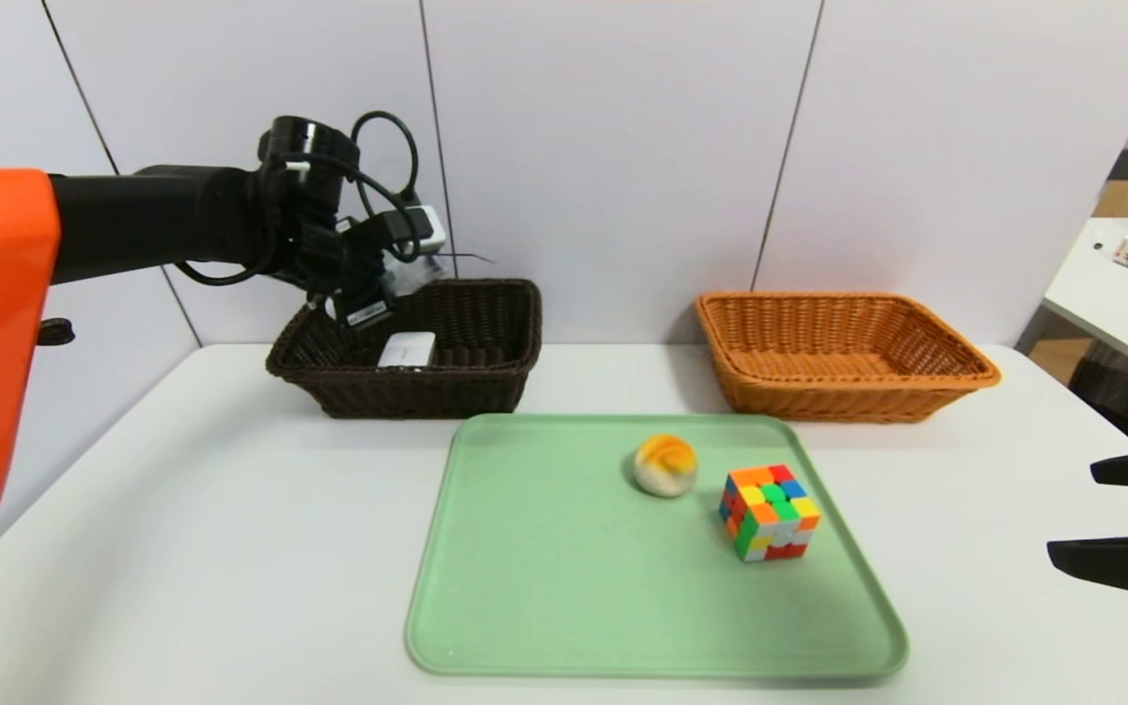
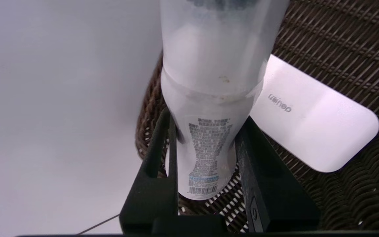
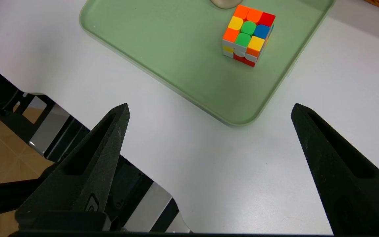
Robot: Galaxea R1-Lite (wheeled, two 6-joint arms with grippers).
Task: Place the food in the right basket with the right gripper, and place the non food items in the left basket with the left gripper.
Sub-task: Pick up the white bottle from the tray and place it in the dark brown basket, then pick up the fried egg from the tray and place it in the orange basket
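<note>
Bottle point(image 2: 209, 98) first: slim, white, printed label, and our left gripper point(image 2: 206, 154) has its fingers clamped on the lower part, one on each side. It hangs over the far-left part of the left basket point(image 1: 486, 382), the dark brown one, which sits at about 11 o'clock from the tray point(image 1: 525, 587). Inside that basket the flat white case point(image 2: 311, 128) lies on the wicker floor, just beside the bottle in the left wrist view; we can't tell if the two touch.

On the green tray, the food point(image 1: 665, 465), a little orange-and-cream bun ball, sits toward the far side, and the puzzle cube point(image 1: 769, 511) is just beside it at roughly 4 o'clock, not touching. The right basket point(image 1: 916, 392), orange-tan, is at about 1 o'clock from the tray with nothing in it that we can see.

Our right gripper point(image 3: 209, 115) hovers over the white table point(image 1: 182, 539) at the tray's 3 o'clock side, fingers spread wide with nothing between them.
</note>
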